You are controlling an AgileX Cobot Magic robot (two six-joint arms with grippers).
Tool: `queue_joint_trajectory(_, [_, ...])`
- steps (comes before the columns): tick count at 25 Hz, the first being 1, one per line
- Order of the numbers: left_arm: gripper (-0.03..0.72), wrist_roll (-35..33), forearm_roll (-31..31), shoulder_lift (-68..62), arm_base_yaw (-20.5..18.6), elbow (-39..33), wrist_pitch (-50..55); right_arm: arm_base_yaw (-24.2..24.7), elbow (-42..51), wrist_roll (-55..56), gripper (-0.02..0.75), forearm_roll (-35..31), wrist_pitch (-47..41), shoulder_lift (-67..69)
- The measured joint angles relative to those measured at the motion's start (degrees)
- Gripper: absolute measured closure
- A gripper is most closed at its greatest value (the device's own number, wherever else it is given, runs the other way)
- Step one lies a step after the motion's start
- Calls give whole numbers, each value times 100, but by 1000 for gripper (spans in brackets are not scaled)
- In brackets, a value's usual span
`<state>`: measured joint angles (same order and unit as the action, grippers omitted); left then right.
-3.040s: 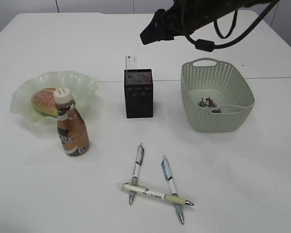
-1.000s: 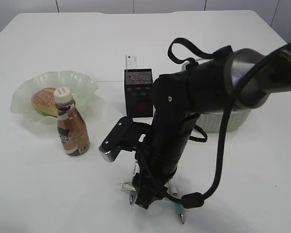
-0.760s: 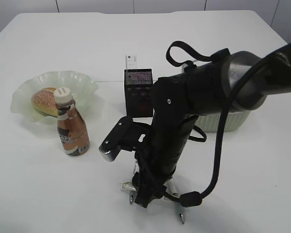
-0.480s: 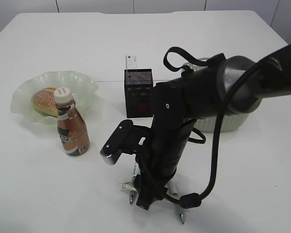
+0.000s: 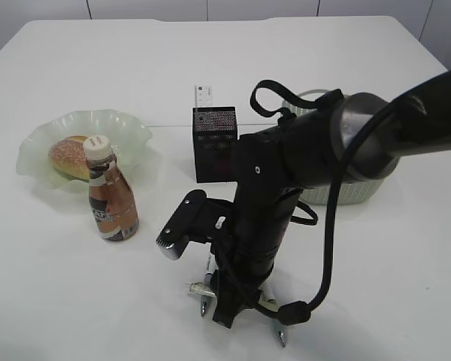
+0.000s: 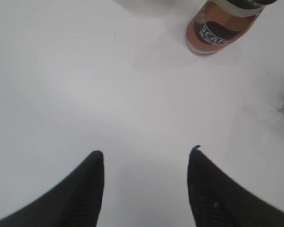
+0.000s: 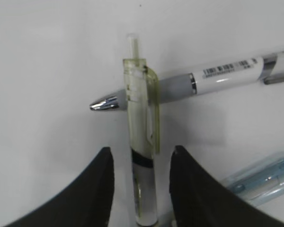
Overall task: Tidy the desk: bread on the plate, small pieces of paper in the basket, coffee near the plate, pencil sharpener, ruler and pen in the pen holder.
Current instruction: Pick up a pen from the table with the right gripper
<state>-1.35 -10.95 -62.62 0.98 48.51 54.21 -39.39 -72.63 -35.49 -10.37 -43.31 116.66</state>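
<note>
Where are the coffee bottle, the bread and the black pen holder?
coffee bottle (image 5: 113,207), exterior view, on its brown label.
bread (image 5: 68,156), exterior view, on the crust that shows behind the bottle.
pen holder (image 5: 214,147), exterior view, on its mesh front.

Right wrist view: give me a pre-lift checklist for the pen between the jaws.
1. Clear pen lies between the jaws of the right gripper: ok.
2. Jaws closed firmly on it: cannot tell; narrow gaps show either side.
3. Clear pen free of others: not ok, it lies across the white pen.
4. Blue pen outside the jaws: ok.
5. Pen holder upright and in view: ok.
6. Left gripper away, over bare table: ok.
</note>
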Motion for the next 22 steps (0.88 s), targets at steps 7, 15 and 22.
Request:
queue_joint_trajectory(7, [273, 0, 0, 0, 0, 0, -4, 0, 0, 0, 574, 0, 22, 0])
queue_joint_trajectory(15, [273, 0, 0, 0, 0, 0, -13, 0, 0, 0, 640, 0, 26, 0])
queue_joint_trajectory(22, [273, 0, 0, 0, 0, 0, -13, 0, 0, 0, 655, 0, 37, 0])
